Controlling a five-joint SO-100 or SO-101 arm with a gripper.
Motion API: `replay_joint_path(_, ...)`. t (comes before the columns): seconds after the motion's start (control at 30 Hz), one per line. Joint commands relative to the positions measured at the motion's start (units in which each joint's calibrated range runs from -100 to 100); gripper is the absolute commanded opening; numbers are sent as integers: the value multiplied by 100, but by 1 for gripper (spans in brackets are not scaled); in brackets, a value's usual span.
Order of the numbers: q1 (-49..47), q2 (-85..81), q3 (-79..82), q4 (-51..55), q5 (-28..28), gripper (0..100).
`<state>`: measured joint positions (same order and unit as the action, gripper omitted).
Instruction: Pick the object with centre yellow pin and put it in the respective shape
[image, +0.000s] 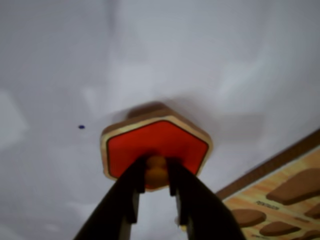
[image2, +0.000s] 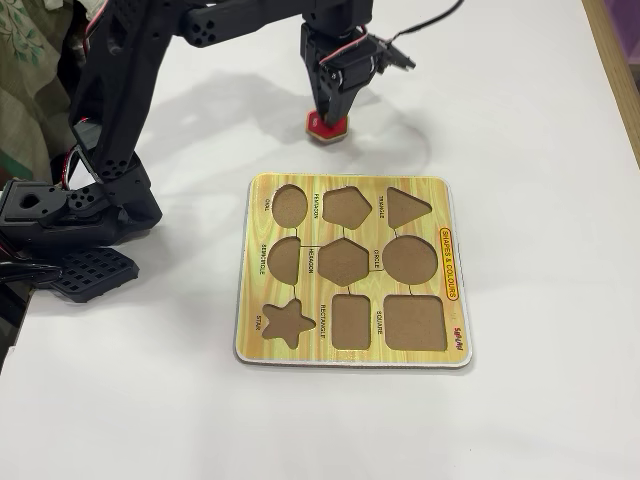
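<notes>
Red hexagonal piece (image: 157, 145) with its yellow knob (image: 157, 168) sat near the far edge of the white table (image2: 540, 120), just beyond the yellow shape board (image2: 350, 355) that lay toward the table's middle. The hand (image: 157, 187) pinched the knob between its two dark fingers (image: 131, 192), reaching down from the black arm (image2: 130, 90). On the board, the hexagon cut-out (image2: 343, 261) lay open at the centre, between the semicircle and circle cut-outs.

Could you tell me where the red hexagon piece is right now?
In the fixed view the red hexagon piece is beyond the shape board's far edge, off the board, with the gripper closed on its yellow knob.
</notes>
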<state>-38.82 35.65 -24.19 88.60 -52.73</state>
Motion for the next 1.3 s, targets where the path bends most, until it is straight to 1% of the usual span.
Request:
replay_joint_path(0.0,288,-787,486,-10,22,1)
replay_joint_path(0.17,620,-1364,1142,16,32,1)
replay_joint_path(0.37,904,-1800,1385,68,38,1)
replay_joint_path(0.43,1011,-1900,1403,59,221,1)
replay_joint_path(0.57,1294,-2034,1412,7,801,2)
replay_joint_path(0.8,1861,-2201,1421,59,1288,2)
replay_joint_path(0.9,2105,-2226,1439,59,1424,2)
replay_joint_path(1.17,2534,-2369,2149,-10,1429,1)
replay_joint_path(1.27,2779,-2662,2293,-27,1617,2)
